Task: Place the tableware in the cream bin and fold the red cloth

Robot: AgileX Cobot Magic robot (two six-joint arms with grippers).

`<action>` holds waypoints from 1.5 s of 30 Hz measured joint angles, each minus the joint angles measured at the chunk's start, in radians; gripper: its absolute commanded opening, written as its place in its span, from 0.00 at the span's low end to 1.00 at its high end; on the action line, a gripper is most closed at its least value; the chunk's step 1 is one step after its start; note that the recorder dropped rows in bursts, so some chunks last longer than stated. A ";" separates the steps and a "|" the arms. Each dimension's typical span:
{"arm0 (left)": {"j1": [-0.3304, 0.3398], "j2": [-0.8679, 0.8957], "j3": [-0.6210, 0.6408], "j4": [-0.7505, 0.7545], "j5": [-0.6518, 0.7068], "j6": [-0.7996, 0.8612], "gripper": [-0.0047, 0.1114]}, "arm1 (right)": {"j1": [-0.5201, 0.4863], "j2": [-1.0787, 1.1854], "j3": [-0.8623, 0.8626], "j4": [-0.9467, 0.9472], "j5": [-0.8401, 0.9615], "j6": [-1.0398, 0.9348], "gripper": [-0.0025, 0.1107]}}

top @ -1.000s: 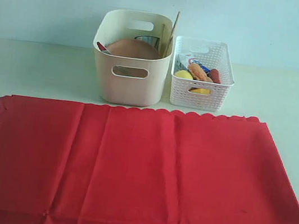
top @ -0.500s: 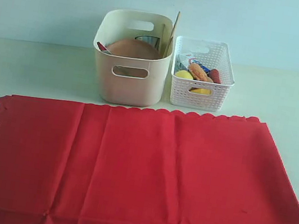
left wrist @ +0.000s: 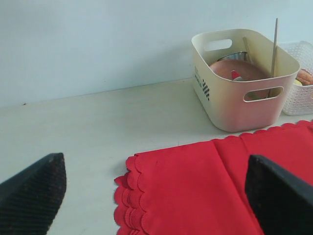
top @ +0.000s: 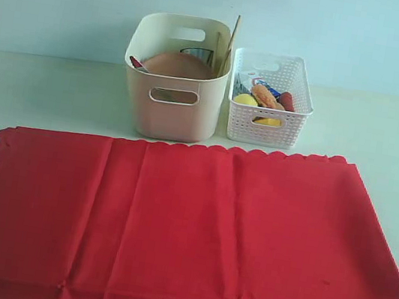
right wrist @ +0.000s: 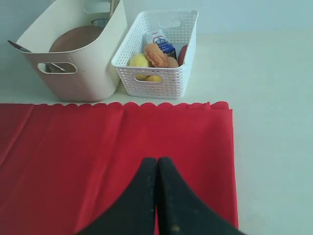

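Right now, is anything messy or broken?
Nothing stands out. The cloth lies flat, only creased, and the bin and basket stand upright side by side. A chopstick pokes above the bin's rim.

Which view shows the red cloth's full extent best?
The exterior view: the red cloth lies flat, nearly all in frame. The left wrist view shows only its scalloped end; the right wrist view, only the opposite end.

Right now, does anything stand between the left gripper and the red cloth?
Nothing visible does. The left gripper is open, and the left wrist view shows the red cloth bare at its scalloped edge ahead of it. The cream bin and the white basket stand beyond its far edge, not on it.
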 measured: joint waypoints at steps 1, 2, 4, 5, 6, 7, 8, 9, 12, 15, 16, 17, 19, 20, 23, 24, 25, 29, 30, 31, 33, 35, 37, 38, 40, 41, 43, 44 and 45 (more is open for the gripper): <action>0.000 0.000 0.000 0.000 -0.004 0.000 0.85 | 0.000 0.000 0.000 0.008 0.000 -0.009 0.02; 0.000 0.000 0.000 0.000 -0.006 0.000 0.85 | 0.000 0.000 0.000 0.013 0.000 -0.013 0.02; 0.000 0.000 0.000 0.000 -0.013 0.000 0.85 | 0.000 0.000 0.000 0.016 0.000 -0.023 0.02; 0.000 0.000 0.000 0.000 -0.016 0.000 0.85 | 0.000 0.000 0.000 0.017 0.000 -0.025 0.02; 0.000 0.000 0.000 0.000 -0.022 0.000 0.85 | 0.000 0.000 0.000 0.020 0.000 -0.026 0.02; 0.000 0.000 0.000 0.000 -0.024 0.000 0.85 | 0.000 0.000 0.000 0.020 0.000 -0.026 0.02; 0.000 0.000 0.000 0.000 -0.027 0.000 0.85 | 0.000 0.000 0.000 0.020 0.000 -0.026 0.02; 0.000 0.000 0.000 0.000 -0.029 0.000 0.85 | 0.000 0.000 0.000 0.020 0.000 -0.026 0.02; 0.000 0.000 0.000 0.000 -0.030 0.000 0.85 | 0.000 0.000 0.000 0.020 -0.002 -0.028 0.02; 0.000 0.000 0.000 0.000 -0.035 0.000 0.85 | 0.000 0.000 0.000 0.020 -0.002 -0.028 0.02; 0.000 0.000 0.000 0.000 -0.035 0.000 0.85 | 0.000 0.000 0.000 0.020 -0.002 -0.028 0.02; 0.000 0.000 0.000 0.000 -0.035 0.000 0.85 | 0.000 0.000 0.000 0.020 -0.002 -0.028 0.02; 0.000 0.000 0.000 0.000 -0.035 0.000 0.85 | 0.000 0.000 0.000 0.024 -0.002 -0.028 0.02; 0.000 0.000 0.000 0.000 -0.035 0.000 0.85 | 0.000 0.000 0.000 0.024 -0.002 -0.028 0.02; 0.000 0.000 0.000 0.000 -0.014 0.000 0.85 | 0.000 0.000 0.000 0.028 -0.002 -0.028 0.02; 0.000 0.002 0.000 -0.002 -0.004 0.000 0.85 | 0.000 0.000 0.000 0.028 -0.002 -0.028 0.02; 0.000 0.005 0.000 -0.004 0.008 0.000 0.85 | 0.000 0.000 0.000 0.028 -0.002 -0.028 0.02; 0.000 0.064 0.000 -0.026 0.083 -0.034 0.73 | 0.000 0.000 0.000 0.030 -0.004 -0.028 0.02; 0.000 0.088 0.000 -0.032 0.099 -0.041 0.66 | 0.000 0.000 0.000 0.031 -0.004 -0.028 0.02; 0.000 0.123 0.000 -0.044 0.118 -0.045 0.62 | 0.000 0.000 0.000 0.031 -0.004 -0.028 0.02; 0.000 0.197 -0.001 -0.066 0.150 -0.051 0.63 | 0.000 0.000 0.000 0.031 -0.004 -0.028 0.02; 0.000 0.287 -0.013 -0.082 0.180 -0.053 0.70 | 0.000 0.000 0.000 0.031 -0.004 -0.028 0.02; 0.000 0.380 -0.029 -0.086 0.202 -0.058 0.73 | 0.000 0.000 0.000 0.031 -0.004 -0.028 0.02; 0.000 0.429 -0.039 -0.089 0.215 -0.060 0.72 | 0.000 0.000 0.000 0.031 -0.004 -0.029 0.02; 0.014 0.521 -0.056 -0.099 0.234 -0.063 0.71 | 0.000 0.000 0.000 0.034 -0.004 -0.030 0.02; 0.025 0.562 -0.063 -0.109 0.241 -0.063 0.70 | 0.000 0.000 0.000 0.035 -0.004 -0.030 0.02; 0.061 0.661 -0.077 -0.144 0.247 -0.056 0.69 | 0.000 0.000 0.000 0.044 -0.004 -0.035 0.02; 0.084 0.707 -0.082 -0.170 0.247 -0.044 0.69 | 0.000 0.000 0.000 0.046 -0.004 -0.040 0.02; 0.109 0.748 -0.092 -0.203 0.247 -0.024 0.69 | 0.000 0.000 0.000 0.055 -0.004 -0.050 0.02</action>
